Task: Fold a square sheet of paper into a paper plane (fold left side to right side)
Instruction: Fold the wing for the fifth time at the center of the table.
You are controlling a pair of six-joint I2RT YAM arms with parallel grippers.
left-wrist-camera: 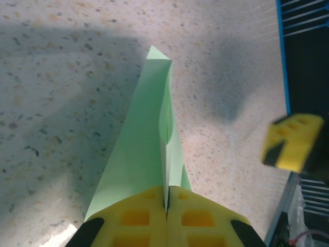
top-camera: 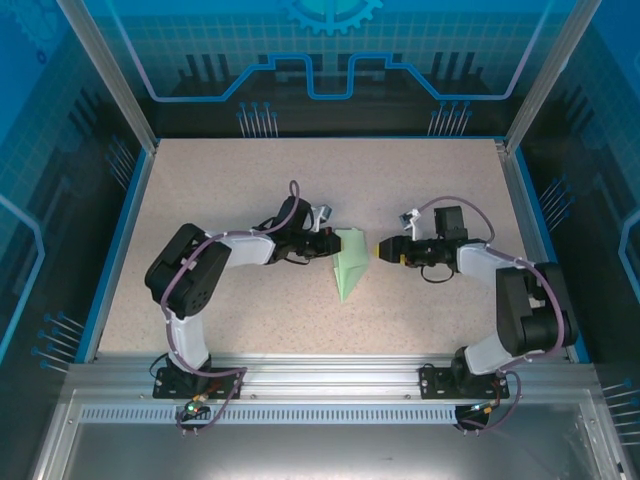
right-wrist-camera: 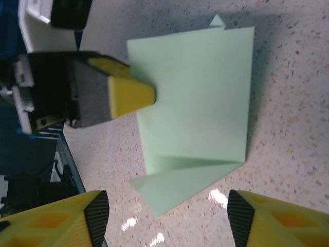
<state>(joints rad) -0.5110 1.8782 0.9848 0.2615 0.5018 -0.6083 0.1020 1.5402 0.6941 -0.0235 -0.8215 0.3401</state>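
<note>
The paper plane [top-camera: 350, 264] is pale green paper folded into a pointed shape, lying mid-table with its tip toward the near edge. My left gripper [top-camera: 333, 243] reaches it from the left. In the left wrist view that gripper [left-wrist-camera: 167, 199] is shut on the paper's raised centre fold [left-wrist-camera: 146, 139], with the yellow fingers pressed together. In the right wrist view the paper [right-wrist-camera: 200, 92] stands as an upright panel with a flap on the table, and the left gripper [right-wrist-camera: 131, 95] pinches its edge. My right gripper [right-wrist-camera: 168, 216] is open just short of the paper, with nothing between its fingers.
The speckled tabletop [top-camera: 230, 190] is bounded by blue rails and a metal frame [top-camera: 130, 100]. One yellow fingertip of the right gripper [left-wrist-camera: 293, 141] hangs near the paper's right side. The two grippers face each other across the paper.
</note>
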